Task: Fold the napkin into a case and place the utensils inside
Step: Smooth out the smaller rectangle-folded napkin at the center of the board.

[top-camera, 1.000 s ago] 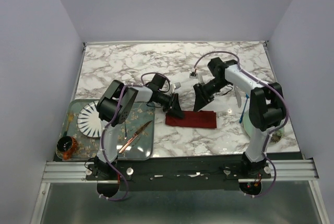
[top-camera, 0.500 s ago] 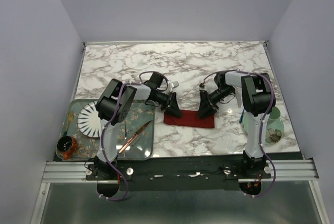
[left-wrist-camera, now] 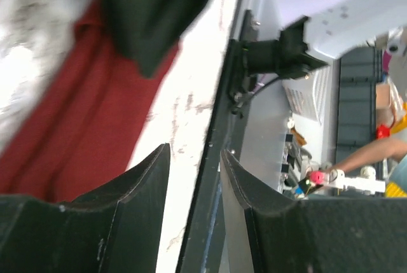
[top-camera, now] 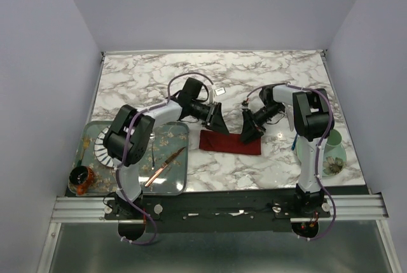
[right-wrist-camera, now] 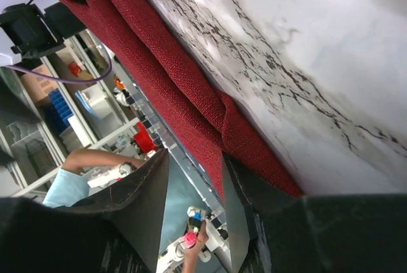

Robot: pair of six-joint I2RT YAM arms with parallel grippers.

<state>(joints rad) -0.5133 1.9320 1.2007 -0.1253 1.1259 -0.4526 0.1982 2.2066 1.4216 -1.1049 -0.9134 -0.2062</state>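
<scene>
The napkin [top-camera: 230,141] lies folded into a narrow dark red case on the marble, just right of the tray. My left gripper [top-camera: 216,120] hovers over the middle of its back edge, open, with nothing between the fingers. In the left wrist view the cloth [left-wrist-camera: 63,120] sits left of my left gripper [left-wrist-camera: 194,152]. My right gripper [top-camera: 248,134] is low at the cloth's far right edge and open. In the right wrist view the red cloth [right-wrist-camera: 191,88] runs just beyond my right gripper [right-wrist-camera: 194,155], with one finger [right-wrist-camera: 254,190] against its corner. The knife is in plain view on the tray.
A glass tray [top-camera: 175,184] at the left front holds a copper-coloured knife [top-camera: 164,166], a white fan-patterned plate [top-camera: 105,146] and a small brown cup [top-camera: 81,178]. A pale green plate [top-camera: 335,152] lies at the right edge beside the right arm.
The right gripper came down from the back onto the cloth's right end. The left gripper rose off the cloth's left end, moved back and opened wider. The cloth shifted slightly.
</scene>
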